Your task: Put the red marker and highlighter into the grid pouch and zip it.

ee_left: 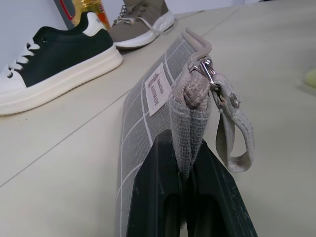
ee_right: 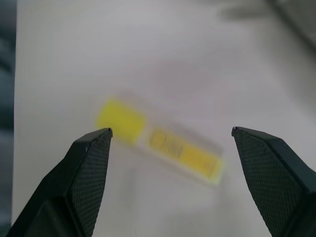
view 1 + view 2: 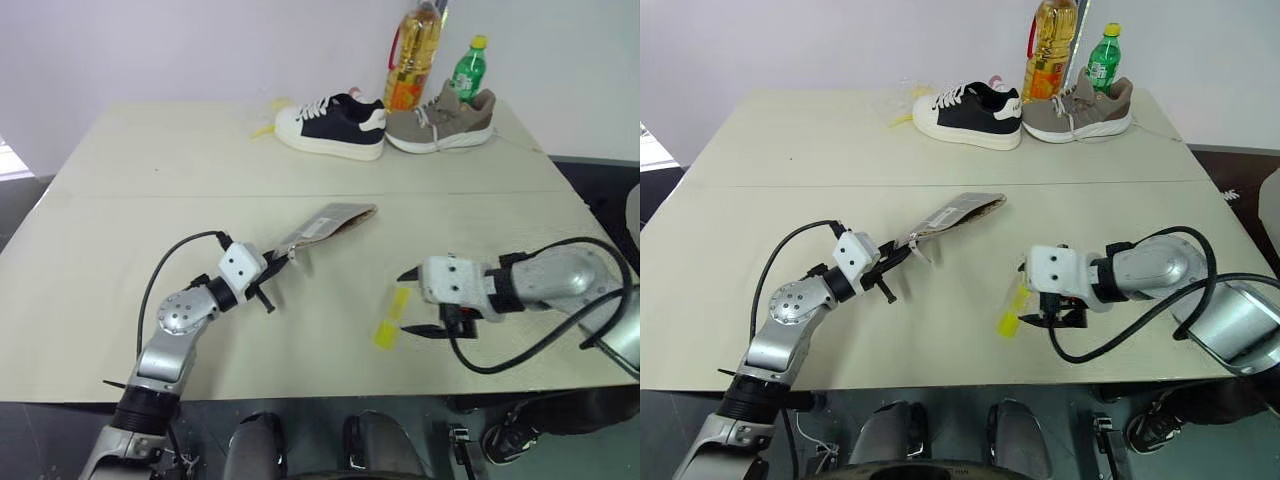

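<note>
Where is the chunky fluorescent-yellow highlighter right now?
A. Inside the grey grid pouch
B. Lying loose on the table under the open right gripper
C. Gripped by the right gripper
B: the chunky fluorescent-yellow highlighter lies on the table, untouched between the right gripper's spread fingers.

I see woven grey cloth on the grid pouch (image 1: 148, 128), matt, with a small shiny metal zip pull (image 1: 210, 74) and a fabric strap beside it. The left claw (image 1: 183, 197) has smooth matt black fingers; the right claw (image 2: 170, 148) shows finely textured black pads (image 2: 91, 163). The highlighter (image 2: 160, 143) looks like smooth plastic. The worktop (image 3: 120, 250) is plain, matt beige.
</note>
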You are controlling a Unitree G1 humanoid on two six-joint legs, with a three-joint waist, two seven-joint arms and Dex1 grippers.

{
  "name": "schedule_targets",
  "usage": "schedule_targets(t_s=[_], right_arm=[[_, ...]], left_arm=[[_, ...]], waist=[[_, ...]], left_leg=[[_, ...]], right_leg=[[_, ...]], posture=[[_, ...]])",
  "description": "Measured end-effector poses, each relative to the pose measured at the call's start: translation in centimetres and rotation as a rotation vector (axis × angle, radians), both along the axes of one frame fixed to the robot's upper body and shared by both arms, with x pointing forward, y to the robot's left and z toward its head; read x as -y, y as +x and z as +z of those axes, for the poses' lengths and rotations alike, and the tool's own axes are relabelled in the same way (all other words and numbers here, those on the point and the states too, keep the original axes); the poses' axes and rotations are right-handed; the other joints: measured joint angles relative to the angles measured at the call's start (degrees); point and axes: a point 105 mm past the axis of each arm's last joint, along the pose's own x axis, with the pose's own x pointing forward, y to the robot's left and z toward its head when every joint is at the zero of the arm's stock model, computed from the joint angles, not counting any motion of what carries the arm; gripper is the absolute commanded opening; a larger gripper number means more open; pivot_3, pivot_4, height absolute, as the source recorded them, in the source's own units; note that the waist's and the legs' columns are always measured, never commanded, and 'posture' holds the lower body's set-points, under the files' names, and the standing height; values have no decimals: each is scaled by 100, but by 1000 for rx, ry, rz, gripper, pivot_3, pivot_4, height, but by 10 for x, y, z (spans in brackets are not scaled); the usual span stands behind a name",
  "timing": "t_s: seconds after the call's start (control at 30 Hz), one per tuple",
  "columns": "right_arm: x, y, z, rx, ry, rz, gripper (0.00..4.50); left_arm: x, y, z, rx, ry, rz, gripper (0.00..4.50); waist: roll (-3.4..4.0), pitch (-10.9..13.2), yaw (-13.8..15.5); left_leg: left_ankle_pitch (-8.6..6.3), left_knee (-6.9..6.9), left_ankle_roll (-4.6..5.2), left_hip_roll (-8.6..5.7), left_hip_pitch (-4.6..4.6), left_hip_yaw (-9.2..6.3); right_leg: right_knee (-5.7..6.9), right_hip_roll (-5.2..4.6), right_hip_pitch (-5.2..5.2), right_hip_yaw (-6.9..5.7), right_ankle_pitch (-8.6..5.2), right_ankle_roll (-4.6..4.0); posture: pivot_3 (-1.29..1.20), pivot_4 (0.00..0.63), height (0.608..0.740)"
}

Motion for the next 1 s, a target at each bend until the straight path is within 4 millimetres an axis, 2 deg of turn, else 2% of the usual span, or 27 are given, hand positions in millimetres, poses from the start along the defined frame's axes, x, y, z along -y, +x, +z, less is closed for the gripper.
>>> schedule_targets(t_s=[0.13,0.27,0.43,0.53,0.67,0.7,0.83,0.93,1.0], right_arm=[[-3,20,-15,63,-88,174,4021],[-10,32,-21,120,-174,345,4021],[-16,31,-36,95,-266,532,4021],[-18,32,-38,92,-291,596,3117],[-15,30,-44,56,-305,630,1077],[-16,30,-44,52,-300,633,791],[-16,31,-44,38,-280,604,799],[-17,34,-42,29,-209,498,799],[-18,40,-32,32,-123,368,799]], left_arm=[[1,2,3,8,0,-5,0],[1,2,4,11,1,-6,0],[0,1,3,9,1,-1,0],[0,0,3,8,1,2,0],[-3,-1,2,5,6,9,0],[-3,-2,2,3,6,11,0],[-3,-4,2,3,7,13,0],[-5,-6,1,1,9,20,0],[-6,-7,3,8,11,25,0]], waist=[[7,5,7],[8,5,20],[9,6,25],[8,5,25],[7,4,14],[8,4,12],[8,4,19],[9,5,24],[15,8,21]], left_leg=[[1,1,-1,-1,1,6],[3,7,-3,-2,0,13],[4,12,-4,-1,2,13],[4,15,-4,-1,4,13],[4,17,-4,0,12,13],[4,16,-4,0,16,12],[4,16,-4,1,27,11],[4,17,-4,1,27,9],[4,16,-4,1,24,9]], right_leg=[[3,0,0,1,0,0],[4,1,1,0,0,1],[6,1,6,-1,0,1],[10,1,9,-1,0,1],[12,1,16,0,1,0],[13,1,20,0,1,0],[12,0,33,-1,0,0],[13,-2,33,-1,0,0],[15,-3,27,1,1,-1]], posture=[[0,150,705],[0,150,705],[0,150,705],[0,150,705],[0,150,705],[0,150,705],[0,150,705],[0,150,705],[0,150,705]])
